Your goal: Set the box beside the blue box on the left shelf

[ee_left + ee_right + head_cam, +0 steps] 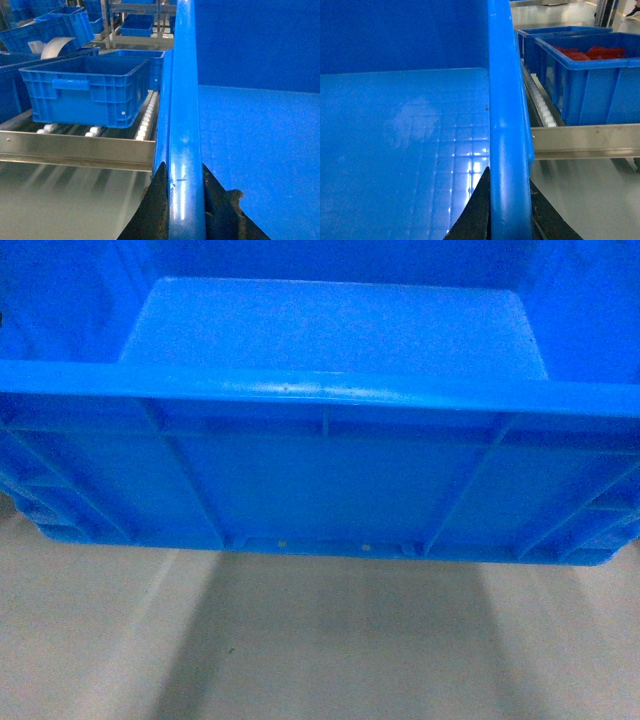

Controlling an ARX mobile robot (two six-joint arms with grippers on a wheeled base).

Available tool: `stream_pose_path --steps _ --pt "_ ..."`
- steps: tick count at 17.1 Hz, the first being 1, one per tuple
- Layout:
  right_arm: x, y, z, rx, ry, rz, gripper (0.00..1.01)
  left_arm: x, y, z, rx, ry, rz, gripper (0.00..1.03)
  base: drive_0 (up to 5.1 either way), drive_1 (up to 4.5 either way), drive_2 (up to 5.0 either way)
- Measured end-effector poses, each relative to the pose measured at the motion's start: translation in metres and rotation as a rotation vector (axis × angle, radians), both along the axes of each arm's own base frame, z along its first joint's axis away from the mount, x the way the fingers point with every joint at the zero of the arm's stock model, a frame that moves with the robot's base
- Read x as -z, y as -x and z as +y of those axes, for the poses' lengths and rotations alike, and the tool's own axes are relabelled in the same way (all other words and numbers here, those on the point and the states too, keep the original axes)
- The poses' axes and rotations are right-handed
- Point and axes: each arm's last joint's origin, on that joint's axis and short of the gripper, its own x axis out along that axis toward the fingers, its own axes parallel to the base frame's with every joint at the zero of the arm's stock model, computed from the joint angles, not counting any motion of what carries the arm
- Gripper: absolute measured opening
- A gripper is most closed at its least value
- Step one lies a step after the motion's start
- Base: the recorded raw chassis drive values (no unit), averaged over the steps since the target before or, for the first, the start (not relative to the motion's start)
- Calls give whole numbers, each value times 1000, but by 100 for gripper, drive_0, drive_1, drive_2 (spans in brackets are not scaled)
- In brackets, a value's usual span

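The box (320, 480), a large bright-blue ribbed crate, fills the head view with its near wall towards me and its smooth inside bottom above. My left gripper (185, 180) is shut on its left rim (186, 100). My right gripper (509, 195) is shut on its right rim (505, 125). In the left wrist view the box's far end reaches past the front rail of the left shelf (75, 147), a metal rack with white rollers. The blue box (90, 95) stands on those rollers just left of the held box, a strip of rollers (146, 122) between them. I cannot tell whether the held box rests on the rollers.
Grey floor (320, 640) lies below the box. To the right, two blue crates, the nearer one (590, 75) holding red items, sit on a roller rack behind a metal rail (585, 140). More blue crates (45, 27) are stacked at the back left.
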Motion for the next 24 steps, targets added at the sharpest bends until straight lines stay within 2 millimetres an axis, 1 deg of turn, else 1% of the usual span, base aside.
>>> stream_pose_path --steps 24 --pt "-1 0 0 0 -1 -4 8 -1 0 0 1 1 -5 10 17 430 -397"
